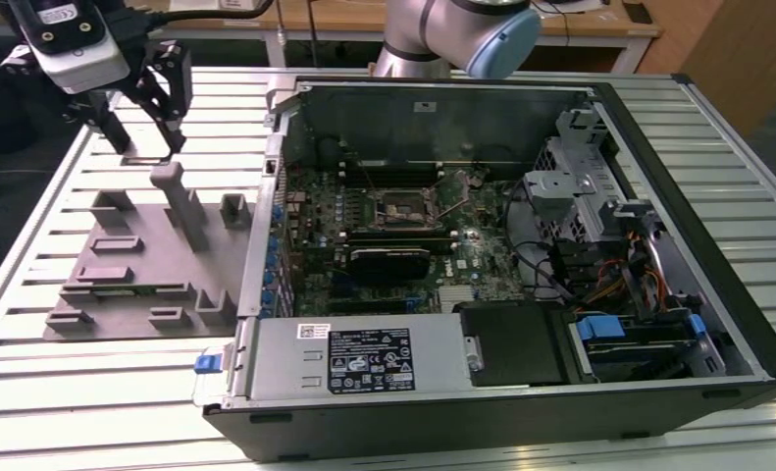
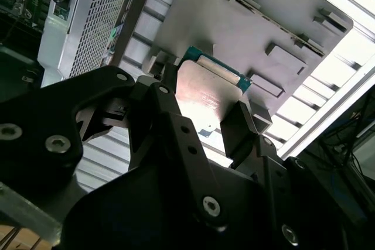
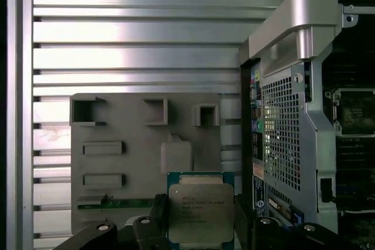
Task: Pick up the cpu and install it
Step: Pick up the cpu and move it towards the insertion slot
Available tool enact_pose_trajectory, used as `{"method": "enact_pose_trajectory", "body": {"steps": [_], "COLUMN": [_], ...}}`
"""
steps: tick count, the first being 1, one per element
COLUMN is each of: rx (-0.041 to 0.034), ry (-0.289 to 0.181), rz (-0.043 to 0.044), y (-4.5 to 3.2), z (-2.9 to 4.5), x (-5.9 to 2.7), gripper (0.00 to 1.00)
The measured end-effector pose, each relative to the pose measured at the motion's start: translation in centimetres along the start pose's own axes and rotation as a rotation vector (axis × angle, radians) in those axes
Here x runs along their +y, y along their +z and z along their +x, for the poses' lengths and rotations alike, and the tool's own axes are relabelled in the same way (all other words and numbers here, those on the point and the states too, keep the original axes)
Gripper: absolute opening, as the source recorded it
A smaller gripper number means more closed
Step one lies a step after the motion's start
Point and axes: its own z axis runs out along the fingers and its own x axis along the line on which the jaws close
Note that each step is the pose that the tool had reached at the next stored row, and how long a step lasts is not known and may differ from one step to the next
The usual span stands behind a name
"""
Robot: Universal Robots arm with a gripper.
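The cpu (image 3: pixel 201 212), a flat square chip with a silvery top plate and a green rim, sits between my black fingers (image 3: pixel 157 210) in the first wrist view. In the second wrist view its shiny face (image 2: pixel 208 89) shows, clamped by a finger on each side. My gripper (image 1: pixel 143 147) hangs over the far end of the grey fixture plate (image 1: pixel 126 255), at the exterior view's left, shut on the chip. The black metal-framed socket (image 1: pixel 407 208) lies on the motherboard inside the open computer case (image 1: pixel 492 255), well to the exterior view's right of the gripper.
The fixture plate carries several raised grey blocks and a tall post (image 1: pixel 179 201). The case's metal side wall (image 1: pixel 277 177) stands between plate and motherboard. A power supply (image 1: pixel 355 358) and drive bays (image 1: pixel 623 324) fill the case's near side. The slatted aluminium table (image 1: pixel 74 392) lies underneath.
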Motion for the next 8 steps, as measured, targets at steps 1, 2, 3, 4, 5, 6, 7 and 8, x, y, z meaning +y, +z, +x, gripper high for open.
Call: {"method": "enact_pose_trajectory", "body": {"steps": [1, 2, 3, 4, 5, 6, 7, 8], "rx": [0.0000, 0.0001, 0.0001, 0.0001, 0.0001, 0.0001, 0.0001, 0.0000], "ry": [0.000, 0.000, 0.000, 0.000, 0.000, 0.000, 0.000, 0.000], "rz": [0.0000, 0.0000, 0.0000, 0.0000, 0.0001, 0.0000, 0.0000, 0.0000], "y": [0.01, 0.02, 0.03, 0.04, 0.05, 0.07, 0.08, 0.09], "z": [-0.15, -0.30, -0.46, -0.61, -0.75, -0.92, -1.07, -1.21], "x": [0.01, 0.01, 0.02, 0.02, 0.03, 0.03, 0.04, 0.04], "gripper": [0.54, 0.54, 0.54, 0.54, 0.54, 0.54, 0.54, 0.54]}}
